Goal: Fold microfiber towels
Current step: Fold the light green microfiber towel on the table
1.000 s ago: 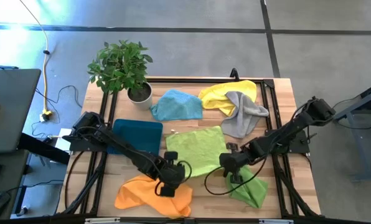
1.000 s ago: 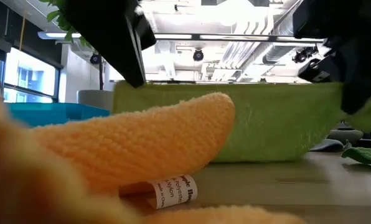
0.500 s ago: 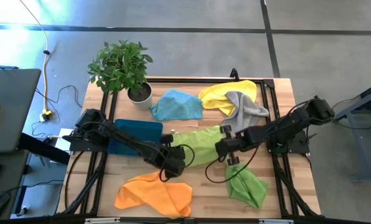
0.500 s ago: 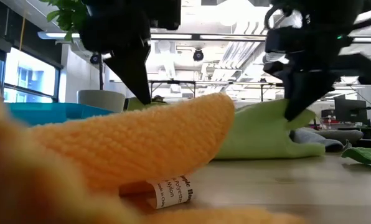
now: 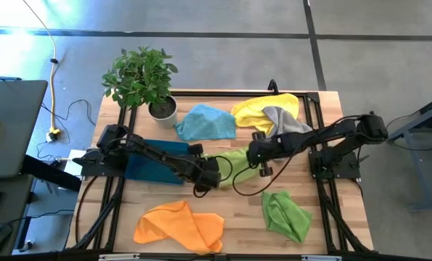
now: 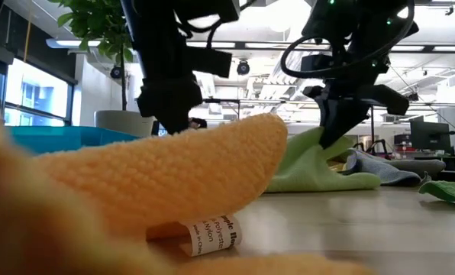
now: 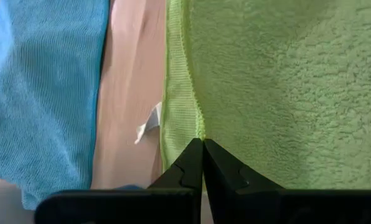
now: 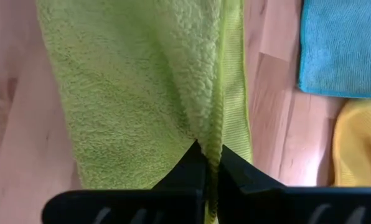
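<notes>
we are pinching a lime towel [image 5: 234, 161] at mid-table, the left gripper [image 7: 202, 144] clamped on its hem and the right gripper [image 8: 208, 148] clamped on a bunched edge. the blue towel [image 5: 205, 122], yellow towel [image 5: 259, 109] and grey towel [image 5: 283, 122] are lying beyond it. the orange towel [image 5: 178, 225] and second lime towel [image 5: 286, 215] are lying at the near edge.

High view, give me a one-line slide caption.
Left gripper and right gripper pinch the lime green towel mid-fold on the table.

A wooden table [image 5: 223, 210] stands on grey floor [image 5: 201, 18], under ceiling lights [image 6: 285, 46] with windows [image 6: 37, 103].
</notes>
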{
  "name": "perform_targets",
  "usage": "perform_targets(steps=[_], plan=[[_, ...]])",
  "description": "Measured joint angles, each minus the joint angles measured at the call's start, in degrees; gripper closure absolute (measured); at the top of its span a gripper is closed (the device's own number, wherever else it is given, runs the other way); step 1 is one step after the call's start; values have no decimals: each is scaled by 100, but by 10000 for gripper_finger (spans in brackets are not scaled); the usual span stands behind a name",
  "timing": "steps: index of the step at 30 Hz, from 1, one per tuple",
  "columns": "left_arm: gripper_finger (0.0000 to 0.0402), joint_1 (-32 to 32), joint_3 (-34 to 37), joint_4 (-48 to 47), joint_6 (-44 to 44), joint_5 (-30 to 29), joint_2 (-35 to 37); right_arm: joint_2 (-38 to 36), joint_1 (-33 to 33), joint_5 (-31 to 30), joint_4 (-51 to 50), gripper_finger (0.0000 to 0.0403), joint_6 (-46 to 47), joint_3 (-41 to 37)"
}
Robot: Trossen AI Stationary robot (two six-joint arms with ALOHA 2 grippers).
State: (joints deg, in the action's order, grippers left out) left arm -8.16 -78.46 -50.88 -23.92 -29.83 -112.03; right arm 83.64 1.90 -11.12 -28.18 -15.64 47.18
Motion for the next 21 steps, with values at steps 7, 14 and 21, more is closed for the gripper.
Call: perform_targets(steps=[7,14,21], plan=[[401,44,2,-76,13,-179,-2,271,-214,73,24,402,-229,0],[401,44,2,-325,-113,-225,-2,760,-307,-226,261,402,-578,0],[401,129,-2,-457,-138,-276,-69,863,-423,-257,441,402,-884,0]])
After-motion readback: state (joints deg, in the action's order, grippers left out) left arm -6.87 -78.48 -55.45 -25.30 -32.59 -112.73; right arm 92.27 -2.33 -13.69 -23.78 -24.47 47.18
